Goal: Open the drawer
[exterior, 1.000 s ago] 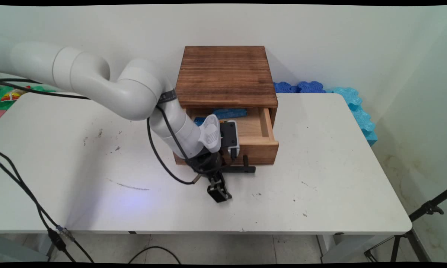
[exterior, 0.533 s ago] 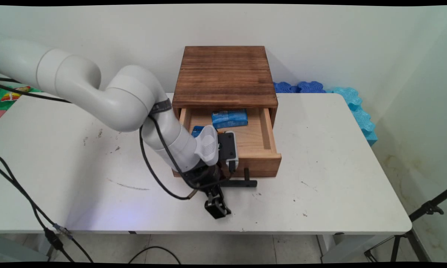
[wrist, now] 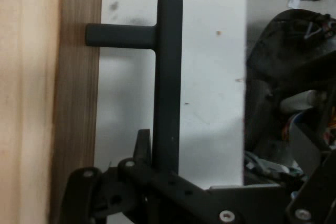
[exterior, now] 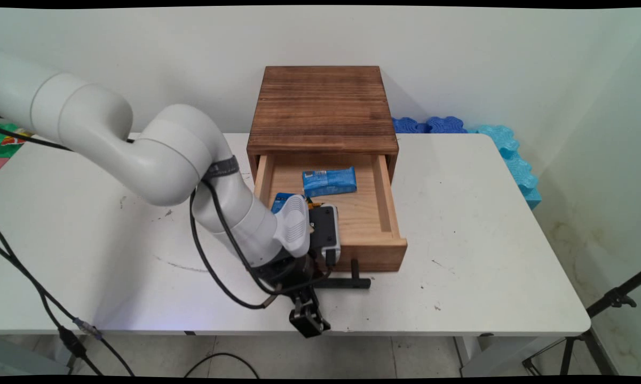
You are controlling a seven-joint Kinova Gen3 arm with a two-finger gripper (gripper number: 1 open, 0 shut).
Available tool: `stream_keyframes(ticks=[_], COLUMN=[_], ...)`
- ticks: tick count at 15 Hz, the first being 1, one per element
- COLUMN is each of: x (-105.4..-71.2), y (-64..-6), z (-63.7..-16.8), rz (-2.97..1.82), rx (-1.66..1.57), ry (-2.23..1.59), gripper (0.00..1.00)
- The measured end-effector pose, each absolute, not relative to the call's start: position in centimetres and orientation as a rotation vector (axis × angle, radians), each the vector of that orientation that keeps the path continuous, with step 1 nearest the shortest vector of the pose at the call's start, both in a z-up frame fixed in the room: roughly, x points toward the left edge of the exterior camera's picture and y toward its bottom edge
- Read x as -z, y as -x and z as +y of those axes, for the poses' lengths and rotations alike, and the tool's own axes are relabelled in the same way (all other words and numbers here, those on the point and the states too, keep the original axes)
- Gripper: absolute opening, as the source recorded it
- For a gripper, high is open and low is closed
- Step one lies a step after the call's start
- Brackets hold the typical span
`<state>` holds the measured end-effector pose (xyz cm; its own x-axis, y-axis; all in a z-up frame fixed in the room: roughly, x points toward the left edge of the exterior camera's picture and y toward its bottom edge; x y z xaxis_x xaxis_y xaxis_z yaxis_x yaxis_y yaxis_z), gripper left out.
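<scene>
Drawer [exterior: 376, 213] pulled further out than before; gripper [exterior: 320, 282] open at its one handle [wrist: 168, 82]; two blue packets [exterior: 329, 181] inside.

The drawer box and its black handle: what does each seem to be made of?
Drawer box: wood, visible grain, dark-stained top, paler unstained drawer inside. Handle: smooth matte black bar, probably painted metal or plastic; the look leaves it open.

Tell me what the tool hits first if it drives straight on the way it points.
The tool is open at the black drawer handle, so that bar comes first. Past it lies the white table, probably close beneath, though depth is unclear.
</scene>
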<state>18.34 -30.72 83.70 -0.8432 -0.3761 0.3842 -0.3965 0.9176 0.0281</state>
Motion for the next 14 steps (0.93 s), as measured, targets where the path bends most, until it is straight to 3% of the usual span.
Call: stream_keyframes(ticks=[14], x=[-84.4], y=[-17.1], z=[-26.8], rz=[-2.672], rx=[-0.002], ry=[-0.561], gripper=[1.0])
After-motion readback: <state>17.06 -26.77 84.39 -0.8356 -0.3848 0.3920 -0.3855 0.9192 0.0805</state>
